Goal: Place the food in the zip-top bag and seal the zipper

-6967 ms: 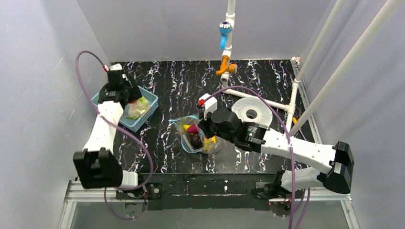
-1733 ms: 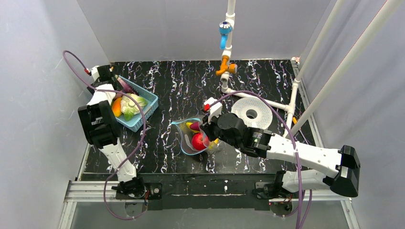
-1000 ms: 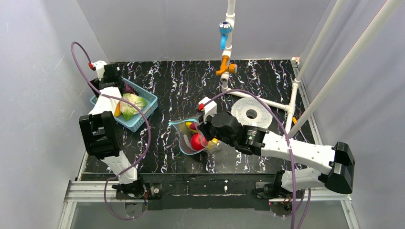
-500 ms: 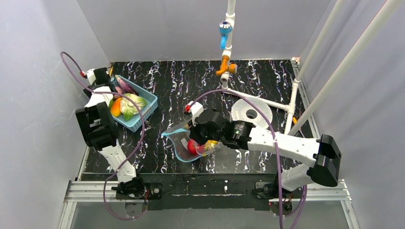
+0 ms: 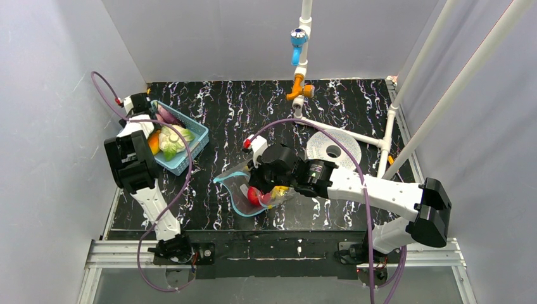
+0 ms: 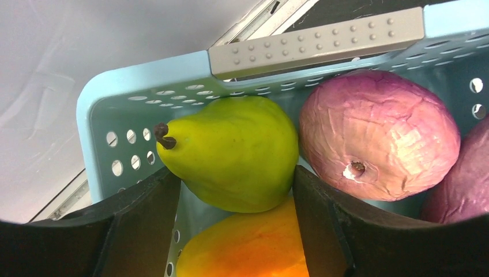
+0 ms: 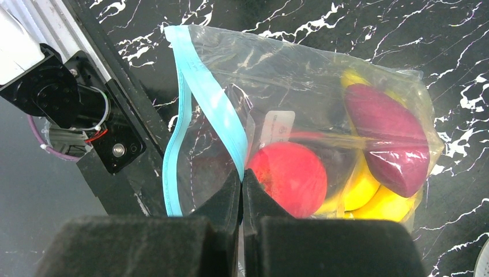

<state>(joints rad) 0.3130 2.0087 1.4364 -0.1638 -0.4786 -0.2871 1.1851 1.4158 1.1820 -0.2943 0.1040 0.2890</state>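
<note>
Loading step: right gripper [image 7: 242,186] clenched on bag [image 7: 300,75] rim, table centre; left gripper [image 6: 236,180] flanks pear [image 6: 233,151] in far-left-corner basket [image 6: 144,70], clamp unclear. Next: carry pear to bag.

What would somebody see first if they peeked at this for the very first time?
Probably the clear zip-top bag near the middle of the table, with a bright red apple and yellow banana inside, its edge pinched by the right gripper. Next, the green pear in the blue basket at far left, sitting between the left gripper fingers.
</note>
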